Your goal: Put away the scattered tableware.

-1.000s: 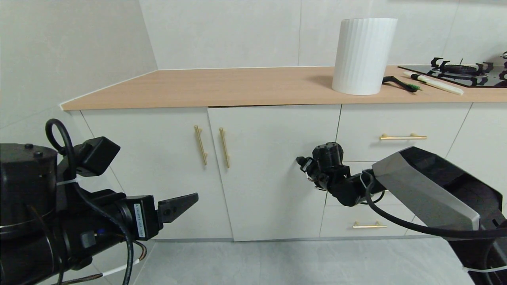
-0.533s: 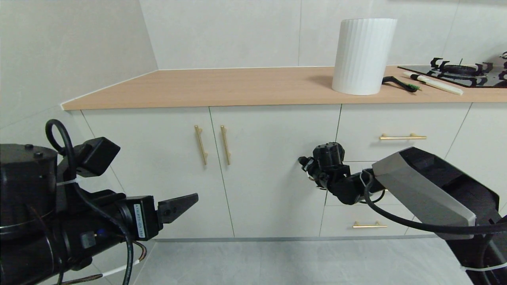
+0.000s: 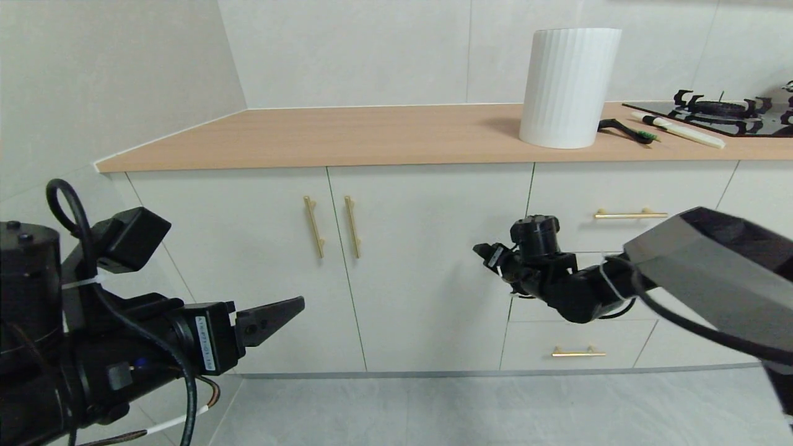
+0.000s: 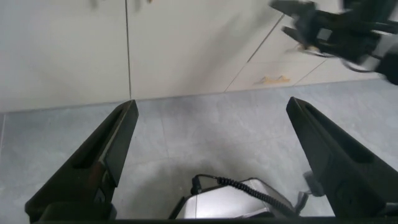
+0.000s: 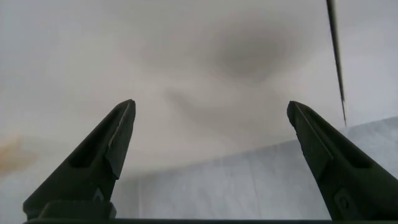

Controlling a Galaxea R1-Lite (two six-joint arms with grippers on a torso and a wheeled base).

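Note:
On the wooden counter (image 3: 347,133) a black-handled utensil (image 3: 626,131) and a long white-handled utensil (image 3: 681,132) lie beside a tall white ribbed container (image 3: 569,87). My right gripper (image 3: 484,251) hangs low in front of the white cupboard door (image 3: 427,260), well below the counter. In the right wrist view its gripper (image 5: 210,104) is open, with nothing between the fingers and the door close ahead. My left gripper (image 3: 291,308) is lower and further left, before the left door. It is open and empty in the left wrist view (image 4: 211,104), over the grey floor.
Two cupboard doors with vertical brass handles (image 3: 333,226) stand shut. Drawers with brass handles (image 3: 630,215) sit to the right. A black gas hob (image 3: 722,111) is at the counter's far right. The grey tiled floor (image 3: 471,409) lies below.
The right cupboard door, slightly ajar a second ago, now sits flush shut. My right arm has drawn back to the right and risen a little. The left arm has barely moved.

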